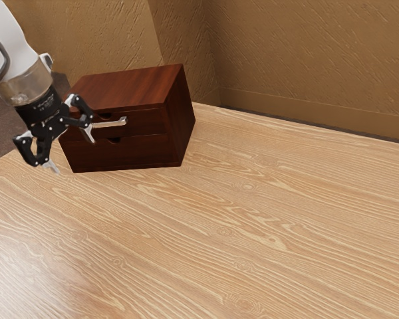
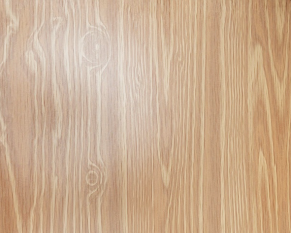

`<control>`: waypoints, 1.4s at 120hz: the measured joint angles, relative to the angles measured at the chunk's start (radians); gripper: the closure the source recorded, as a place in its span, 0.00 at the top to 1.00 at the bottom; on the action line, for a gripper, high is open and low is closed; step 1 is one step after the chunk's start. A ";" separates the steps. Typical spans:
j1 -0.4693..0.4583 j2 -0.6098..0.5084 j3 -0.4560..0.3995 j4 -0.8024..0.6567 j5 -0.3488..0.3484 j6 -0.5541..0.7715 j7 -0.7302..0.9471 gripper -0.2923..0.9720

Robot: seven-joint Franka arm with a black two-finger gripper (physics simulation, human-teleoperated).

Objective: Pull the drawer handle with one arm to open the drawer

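A dark red-brown wooden cabinet (image 1: pixel 146 90) stands on the table at the exterior view's upper left. Its upper drawer front (image 1: pixel 143 123) carries a silver bar handle (image 1: pixel 114 123) and sits flush with the cabinet face. My gripper (image 1: pixel 70 150) hangs in front of the cabinet's left part, pointing down toward the table. It is open, with its fingers spread wide. One fingertip (image 1: pixel 89 136) is just left of the handle and below it, not touching it. The other fingertip (image 1: pixel 52 166) is near the cabinet's lower left corner. Nothing is between the fingers.
The light wooden table (image 1: pixel 253 219) stretches wide to the exterior view's right and front. Its grain (image 2: pixel 145 116) lies under my hand in the wrist view. Brown walls (image 1: pixel 306 53) rise behind the table, close behind the cabinet.
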 joint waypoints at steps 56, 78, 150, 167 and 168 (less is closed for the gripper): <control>0.053 0.103 0.040 -0.019 0.039 0.331 -0.189 0.77; 0.076 0.158 0.040 0.013 0.033 0.409 -0.225 0.77; 0.144 0.263 0.038 0.038 0.023 0.554 -0.288 0.77; 0.131 0.296 0.038 0.066 0.009 0.571 -0.295 0.77; 0.129 0.298 0.038 0.067 0.008 0.573 -0.295 0.77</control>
